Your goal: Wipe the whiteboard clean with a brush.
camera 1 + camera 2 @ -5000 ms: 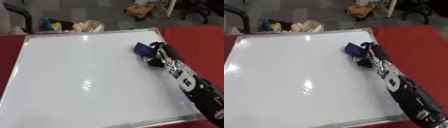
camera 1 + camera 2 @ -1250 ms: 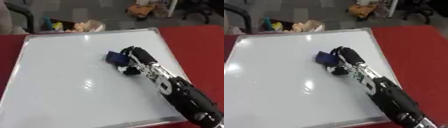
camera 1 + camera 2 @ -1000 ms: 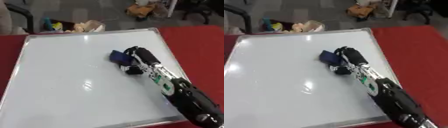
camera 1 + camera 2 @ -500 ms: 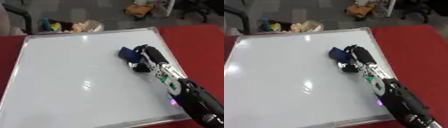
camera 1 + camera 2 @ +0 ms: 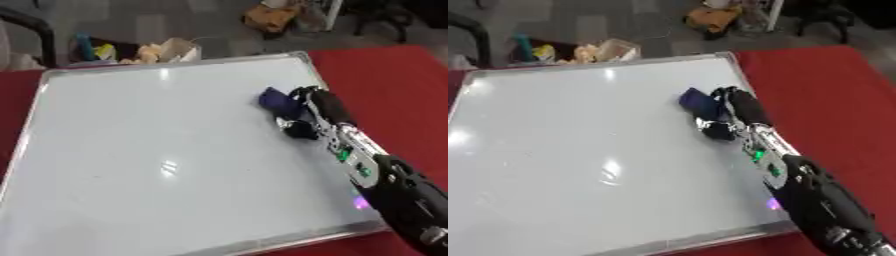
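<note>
Brush swept back toward the board's right edge
Right hand (image 5: 308, 111), fingers curled round the dark-blue block brush (image 5: 278, 100), on the silver-framed whiteboard (image 5: 140, 150).

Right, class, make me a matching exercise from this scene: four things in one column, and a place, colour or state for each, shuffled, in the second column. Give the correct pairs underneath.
Column one:
1. whiteboard
2. brush
3. right robot hand
4. table covering

Column two:
A. red
B. dark blue, lying on the board near its right edge
C. white with a silver frame, no marks visible
D. curled round the brush

Pairs: 1-C, 2-B, 3-D, 4-A
</note>
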Robot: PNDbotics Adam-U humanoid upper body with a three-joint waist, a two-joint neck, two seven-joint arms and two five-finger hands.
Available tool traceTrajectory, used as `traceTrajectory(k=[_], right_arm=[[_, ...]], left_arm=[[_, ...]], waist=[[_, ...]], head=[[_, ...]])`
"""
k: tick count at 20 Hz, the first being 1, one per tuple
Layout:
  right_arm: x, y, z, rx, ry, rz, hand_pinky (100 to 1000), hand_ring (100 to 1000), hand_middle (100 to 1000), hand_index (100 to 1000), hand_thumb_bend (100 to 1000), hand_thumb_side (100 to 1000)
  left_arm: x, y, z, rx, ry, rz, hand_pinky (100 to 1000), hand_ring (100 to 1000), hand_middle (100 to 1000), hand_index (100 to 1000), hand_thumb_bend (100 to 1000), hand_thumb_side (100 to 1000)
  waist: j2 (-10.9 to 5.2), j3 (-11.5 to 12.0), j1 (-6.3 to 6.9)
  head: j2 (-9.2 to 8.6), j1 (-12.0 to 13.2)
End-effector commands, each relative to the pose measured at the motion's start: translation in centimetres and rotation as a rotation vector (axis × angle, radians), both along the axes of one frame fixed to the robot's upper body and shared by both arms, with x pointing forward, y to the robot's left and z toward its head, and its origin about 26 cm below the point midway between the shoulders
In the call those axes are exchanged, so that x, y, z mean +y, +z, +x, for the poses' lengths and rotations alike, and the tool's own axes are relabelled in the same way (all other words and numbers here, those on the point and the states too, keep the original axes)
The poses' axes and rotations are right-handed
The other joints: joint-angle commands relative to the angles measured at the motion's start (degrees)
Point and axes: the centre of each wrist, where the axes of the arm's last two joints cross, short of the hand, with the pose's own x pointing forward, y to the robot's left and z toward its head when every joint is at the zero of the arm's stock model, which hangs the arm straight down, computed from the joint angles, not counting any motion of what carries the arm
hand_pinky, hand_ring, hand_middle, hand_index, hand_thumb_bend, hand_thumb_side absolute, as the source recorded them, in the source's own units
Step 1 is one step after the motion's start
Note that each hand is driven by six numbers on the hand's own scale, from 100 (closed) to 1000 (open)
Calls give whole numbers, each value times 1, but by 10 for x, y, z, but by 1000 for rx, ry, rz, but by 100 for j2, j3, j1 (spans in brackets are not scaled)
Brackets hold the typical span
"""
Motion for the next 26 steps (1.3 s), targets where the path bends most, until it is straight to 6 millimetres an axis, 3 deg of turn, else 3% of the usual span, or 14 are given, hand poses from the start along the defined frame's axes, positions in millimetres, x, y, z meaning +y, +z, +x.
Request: traceTrajectory(k=[1, 10, 26], right_arm=[[-25, -23, -9, 93, -86, 10, 502, 675, 524, 769, 172, 526], [-35, -25, -13, 87, -139, 36, 499, 674, 522, 768, 173, 526], [-36, -22, -13, 80, -156, 40, 500, 674, 522, 768, 173, 527]], left_arm=[[4, 7, -2, -26, 12, 13, 431, 600, 505, 644, 306, 916], [4, 7, -3, -24, 15, 13, 431, 601, 505, 643, 305, 917], [4, 7, -2, -26, 14, 14, 430, 601, 505, 643, 305, 915]], waist=[[-50, -31, 32], [-57, -64, 34], [-75, -56, 32]], head=[[41, 7], [43, 12], [25, 18]])
